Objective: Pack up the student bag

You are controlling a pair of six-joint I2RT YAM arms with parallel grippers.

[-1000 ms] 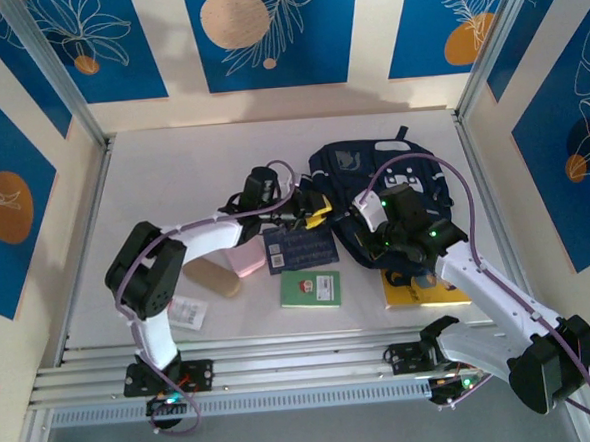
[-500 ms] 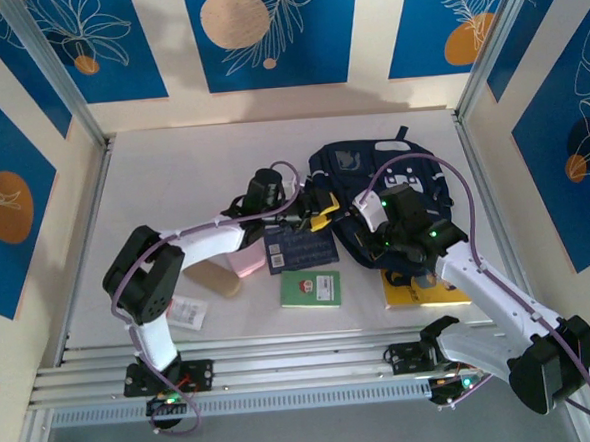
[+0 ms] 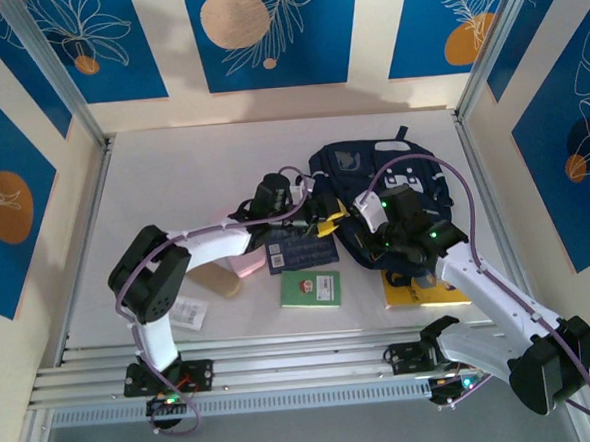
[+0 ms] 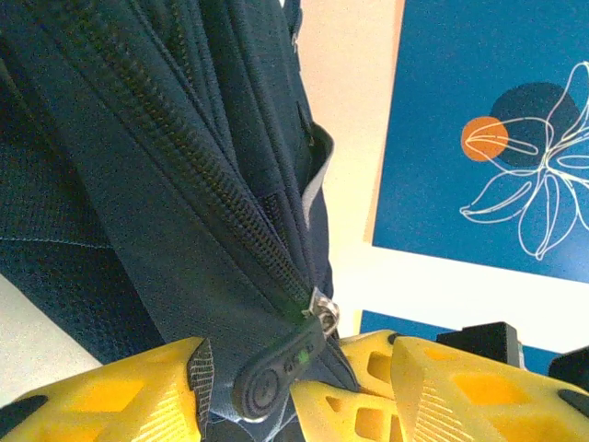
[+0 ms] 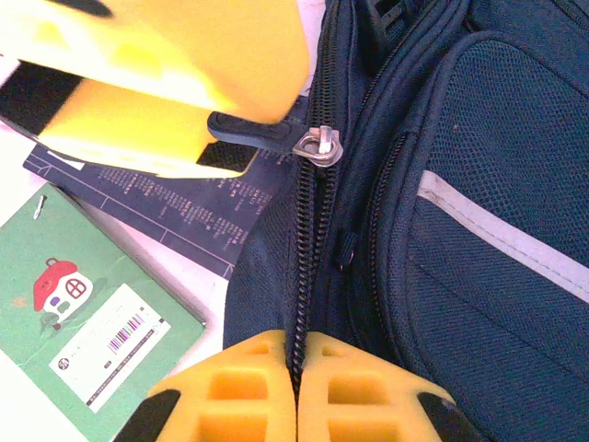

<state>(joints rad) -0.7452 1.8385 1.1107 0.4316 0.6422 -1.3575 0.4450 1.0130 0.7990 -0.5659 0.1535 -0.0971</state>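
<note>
**Zip of the student bag [image 3: 347, 168] being attended from both sides.**

From above, the bag is lying at the far right of the table [image 3: 172, 178]. The left gripper [image 3: 327, 222] is being held at its left edge, with a navy booklet [image 3: 299, 249] and a green notebook [image 3: 311, 289] lying just nearer the arms. On the left wrist, the navy fabric is being seen close up, its zip running down to a dark zip pull [image 4: 276, 368]. The pull is being flanked by the yellow fingers [image 4: 120, 396]; these are partway apart and closing, and it is not yet being pinched. On the right wrist, the right gripper [image 5: 296, 391] is being pressed shut, fingers together on the bag's zip seam. Farther up, the slider [image 5: 317, 143] is sitting just beside the left gripper's fingers, and the green notebook is lying to the left.
</note>
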